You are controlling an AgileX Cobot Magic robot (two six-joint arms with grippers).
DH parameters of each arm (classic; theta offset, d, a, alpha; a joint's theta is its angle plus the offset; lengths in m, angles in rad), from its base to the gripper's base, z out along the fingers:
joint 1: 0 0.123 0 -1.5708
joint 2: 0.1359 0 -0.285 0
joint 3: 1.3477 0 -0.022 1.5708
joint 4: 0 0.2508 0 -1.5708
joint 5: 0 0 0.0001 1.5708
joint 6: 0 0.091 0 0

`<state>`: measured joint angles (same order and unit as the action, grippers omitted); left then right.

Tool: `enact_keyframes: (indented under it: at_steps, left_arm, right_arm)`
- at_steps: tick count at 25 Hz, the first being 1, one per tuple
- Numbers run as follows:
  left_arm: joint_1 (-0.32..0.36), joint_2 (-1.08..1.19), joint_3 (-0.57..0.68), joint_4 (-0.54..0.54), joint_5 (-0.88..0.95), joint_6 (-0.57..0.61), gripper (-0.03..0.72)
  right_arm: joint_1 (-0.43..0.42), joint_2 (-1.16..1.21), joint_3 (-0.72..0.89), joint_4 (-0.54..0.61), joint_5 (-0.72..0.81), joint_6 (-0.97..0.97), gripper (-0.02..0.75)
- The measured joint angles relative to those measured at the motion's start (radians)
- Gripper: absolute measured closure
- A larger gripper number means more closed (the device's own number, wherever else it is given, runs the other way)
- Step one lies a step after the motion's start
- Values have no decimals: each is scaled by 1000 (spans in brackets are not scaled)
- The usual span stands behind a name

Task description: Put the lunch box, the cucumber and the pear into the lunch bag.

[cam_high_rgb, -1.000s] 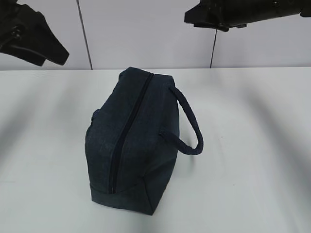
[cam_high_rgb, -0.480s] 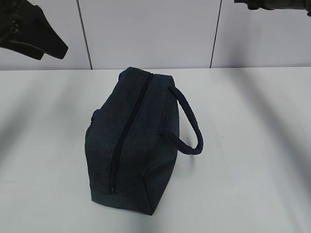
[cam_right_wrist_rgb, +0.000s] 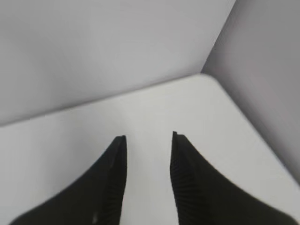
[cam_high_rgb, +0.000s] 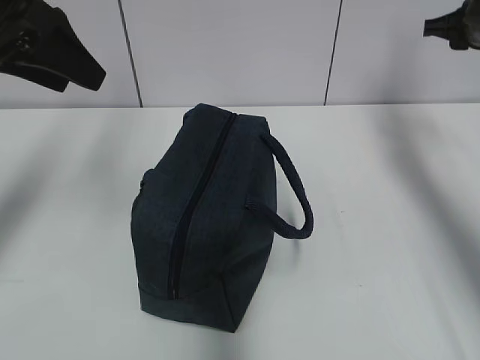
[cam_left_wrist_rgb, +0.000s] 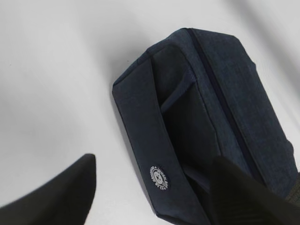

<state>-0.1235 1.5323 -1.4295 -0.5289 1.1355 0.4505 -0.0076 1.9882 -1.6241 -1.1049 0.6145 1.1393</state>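
So the right gripper (cam_right_wrist_rgb: 148, 140) is empty, jaws parted with plain air between them. Its wrist view looks at a bare far corner of the tabletop (cam_right_wrist_rgb: 187, 108) and the wall, nothing else. In the exterior view only a sliver of that arm shows at the top right edge, up high and well away from everything. The left gripper (cam_left_wrist_rgb: 150, 187) is also spread wide and holding nothing. It hangs above the lunch bag (cam_high_rgb: 202, 217) and tilts down at one of its long sides, where a little round white logo (cam_left_wrist_rgb: 159, 177) sits. In the exterior view that arm is parked high at the top left, well apart from the bag.

As for progress, the lunch bag sits mid-tabletop, zipper (cam_high_rgb: 196, 206) running along its top and looking shut from end to end as far as I can see, and the loop handle (cam_high_rgb: 294, 191) flopped off to the right. The lunch box, the cucumber and the pear show up in none of the three views. My guess is they're already inside and the bag's been zipped, so the job is done or close to it — but I can't see into the bag, so that's a judgement, not something visible. Both arms up high and empty-handed fits that — looks like a finished pose to me.
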Motion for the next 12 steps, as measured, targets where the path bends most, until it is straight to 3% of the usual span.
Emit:
enact_keyframes:
  at_steps: [2, 5, 9, 12]
  left_arm:
    - [0, 0, 0, -3, -1, 0, 236]
    - [0, 0, 0, -4, -3, 0, 236]
    - [0, 0, 0, 20, -21, -8, 237]
    - [0, 0, 0, 74, -37, -47, 237]
  right_arm:
    - [5, 0, 0, 271, 1, -200, 494]
    - [39, 0, 0, 572, 6, -535, 509]
    - [115, 0, 0, 848, 79, -933, 515]
    - [179, -2, 0, 948, 133, -1082, 515]
